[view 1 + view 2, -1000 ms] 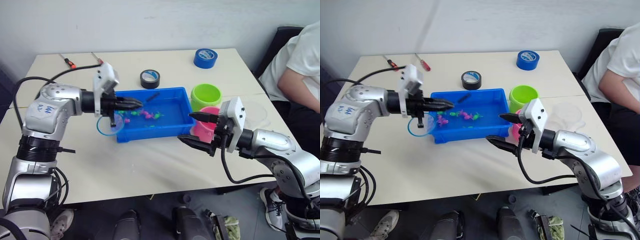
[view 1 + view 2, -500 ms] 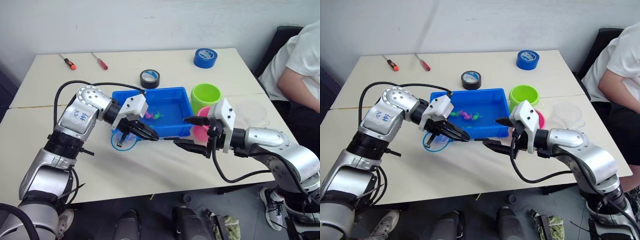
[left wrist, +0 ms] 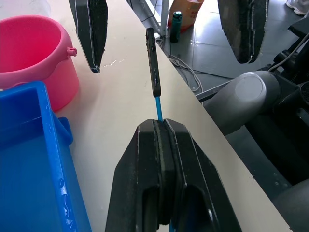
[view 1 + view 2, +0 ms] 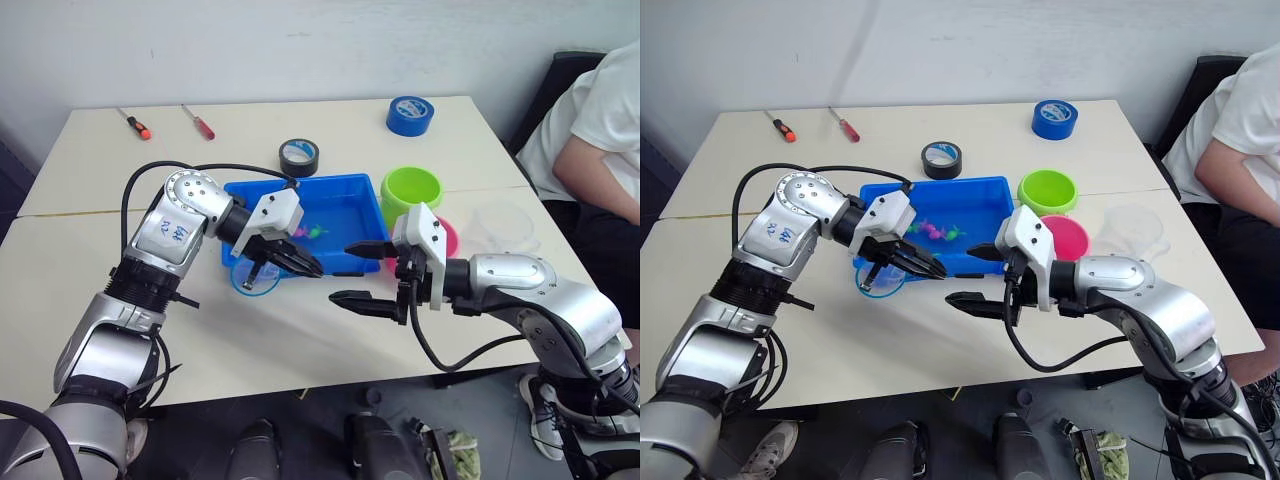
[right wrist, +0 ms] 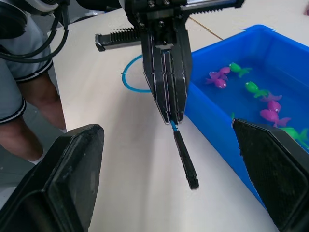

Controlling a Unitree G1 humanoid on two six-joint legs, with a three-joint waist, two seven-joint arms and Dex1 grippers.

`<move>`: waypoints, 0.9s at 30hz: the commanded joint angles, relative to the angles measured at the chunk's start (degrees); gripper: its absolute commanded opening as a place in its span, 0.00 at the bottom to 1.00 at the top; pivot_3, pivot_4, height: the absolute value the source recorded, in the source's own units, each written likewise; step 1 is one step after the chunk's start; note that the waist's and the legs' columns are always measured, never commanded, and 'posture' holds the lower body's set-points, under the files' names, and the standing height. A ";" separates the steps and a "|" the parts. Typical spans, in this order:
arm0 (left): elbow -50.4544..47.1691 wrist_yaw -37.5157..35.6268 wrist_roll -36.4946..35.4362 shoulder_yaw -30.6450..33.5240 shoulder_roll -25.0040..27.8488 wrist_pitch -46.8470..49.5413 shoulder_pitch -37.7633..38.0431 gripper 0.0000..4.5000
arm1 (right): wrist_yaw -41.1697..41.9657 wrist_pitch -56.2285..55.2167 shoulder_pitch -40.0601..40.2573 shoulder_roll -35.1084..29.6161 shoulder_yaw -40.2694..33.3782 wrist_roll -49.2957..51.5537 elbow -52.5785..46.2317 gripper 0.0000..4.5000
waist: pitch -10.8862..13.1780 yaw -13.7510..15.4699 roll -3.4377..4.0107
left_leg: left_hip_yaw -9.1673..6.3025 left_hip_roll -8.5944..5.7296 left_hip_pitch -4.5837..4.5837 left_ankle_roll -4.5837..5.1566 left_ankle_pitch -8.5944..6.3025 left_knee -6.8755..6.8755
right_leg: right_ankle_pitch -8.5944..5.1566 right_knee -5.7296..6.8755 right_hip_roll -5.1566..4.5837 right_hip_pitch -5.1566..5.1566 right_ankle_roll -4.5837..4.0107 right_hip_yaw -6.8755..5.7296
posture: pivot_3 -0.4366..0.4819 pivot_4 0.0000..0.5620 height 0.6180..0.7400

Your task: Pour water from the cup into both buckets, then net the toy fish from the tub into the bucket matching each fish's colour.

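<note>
While left gripper (image 3: pixel 161 145) pinches net handle (image 3: pixel 153 63), right gripper (image 4: pixel 365 273) gapes wide, empty, facing it

So the tub (image 4: pixel 985 205) sits mid-table with the toy fish (image 5: pixel 270 115) in it. Just to its right are the two buckets (image 4: pixel 1048 190), one behind the other, and the cup (image 4: pixel 1130 232) is further right again, near the table's right edge where a person (image 4: pixel 1240 150) sits. Behind the tub there's a tape roll (image 4: pixel 940 159), another tape roll (image 4: pixel 1054 119) off toward the back right corner, and two screwdrivers (image 4: pixel 846 125) at the back left. The left gripper (image 4: pixel 925 268) is at the tub's front left corner, the net (image 4: pixel 880 278) held in it, its handle pointing right. The right gripper (image 4: pixel 975 275) is just in front of the tub, facing the left one.
</note>
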 commanded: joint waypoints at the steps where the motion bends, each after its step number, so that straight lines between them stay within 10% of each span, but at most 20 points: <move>1: -0.24 -3.62 -0.15 0.40 -0.13 -0.49 -1.38 0.02 | 0.45 -0.90 -0.85 0.44 0.50 -0.64 -0.42 1.00 | 0.00 -0.01 0.00 | 0.00 0.00 0.00 0.00 0.00 0.00 | 0.00 0.00 0.00 0.00 0.00 0.00 | 0.48 0.27 0.92; 12: -0.62 -3.69 -0.37 0.58 0.06 0.06 -1.48 0.02 | 0.75 -1.03 -1.14 1.19 1.58 -2.38 0.78 1.00 | 0.00 -0.02 0.00 | 0.00 0.00 0.00 0.00 0.00 0.01 | 0.00 0.02 0.00 -0.01 0.00 0.00 | 0.48 0.27 0.92; 24: 0.12 -3.89 -0.13 0.62 0.23 -0.18 -1.99 0.00 | 0.58 -0.33 -0.78 1.18 1.32 -2.57 0.43 0.05 | 0.00 -0.01 0.00 | 0.00 0.00 0.00 0.00 0.00 0.01 | 0.00 0.03 0.00 -0.01 0.00 0.00 | 0.48 0.27 0.92; 27: 0.17 -3.79 -0.15 0.70 0.27 -0.07 -2.05 0.00 | 0.62 -0.28 -0.66 1.18 1.22 -2.58 0.32 0.02 | 0.00 -0.01 0.00 | 0.00 0.00 0.00 0.00 0.00 0.02 | 0.00 0.04 0.00 -0.01 0.00 0.00 | 0.48 0.27 0.92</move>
